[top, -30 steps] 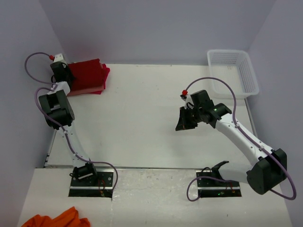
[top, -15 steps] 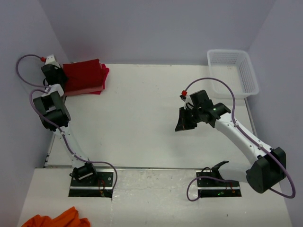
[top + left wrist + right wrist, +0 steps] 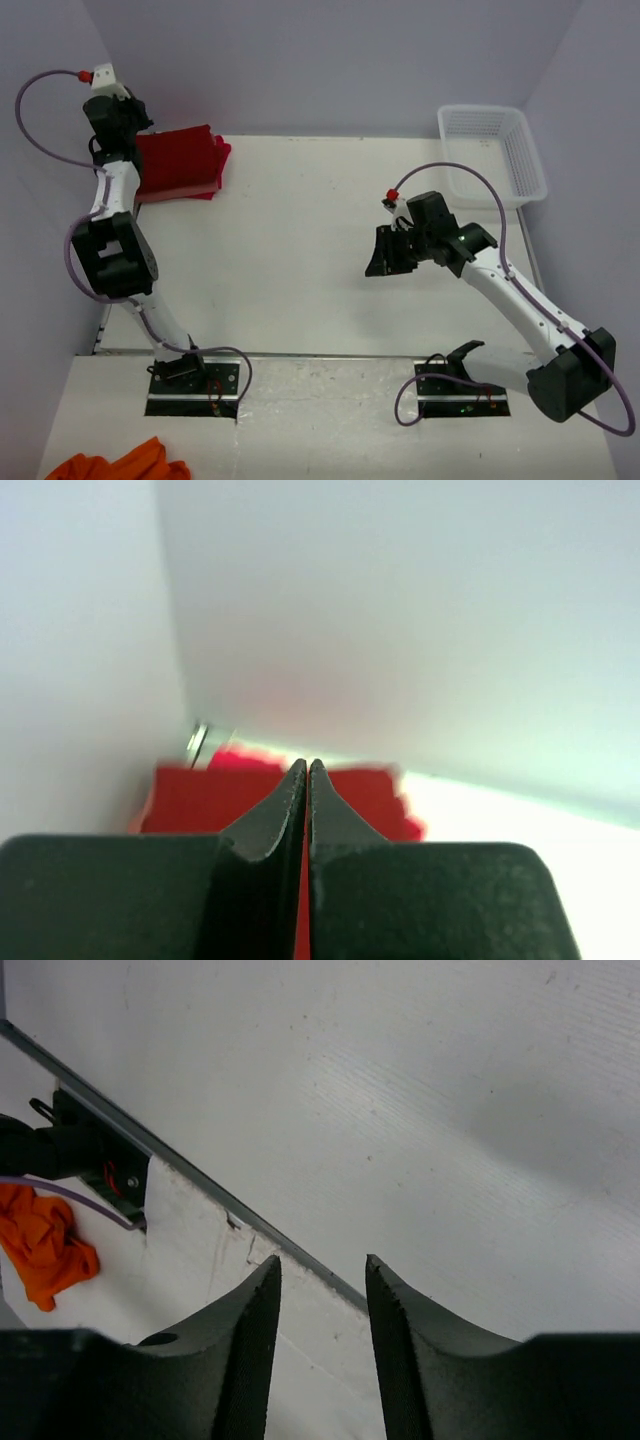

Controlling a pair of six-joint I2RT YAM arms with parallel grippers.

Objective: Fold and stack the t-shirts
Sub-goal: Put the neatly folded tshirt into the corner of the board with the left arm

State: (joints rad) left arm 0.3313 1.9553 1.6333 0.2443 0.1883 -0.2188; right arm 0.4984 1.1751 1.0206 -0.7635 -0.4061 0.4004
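Observation:
The t-shirts (image 3: pixel 178 160) lie folded in a stack at the table's back left corner. A dark red one is on top, brighter red cloth (image 3: pixel 222 156) shows at the right side, and a salmon-pink layer (image 3: pixel 188 190) lies at the bottom. My left gripper (image 3: pixel 135 125) is raised above the stack's left edge, shut with nothing in it. In the left wrist view the red stack (image 3: pixel 200 795) shows behind the closed left gripper (image 3: pixel 307 768). My right gripper (image 3: pixel 378 265) hovers over the bare table right of centre. Seen from the right wrist, this gripper (image 3: pixel 322 1265) is open and holds nothing.
A white mesh basket (image 3: pixel 495 150) stands at the back right corner. An orange cloth (image 3: pixel 120 465) lies on the lower ledge in front of the left arm's base, also in the right wrist view as the orange cloth (image 3: pixel 40 1240). Walls close in the table's back and left.
My left arm has lifted up and back from the left edge of the stack, staying shut. My right gripper has opened and shifted slightly left.

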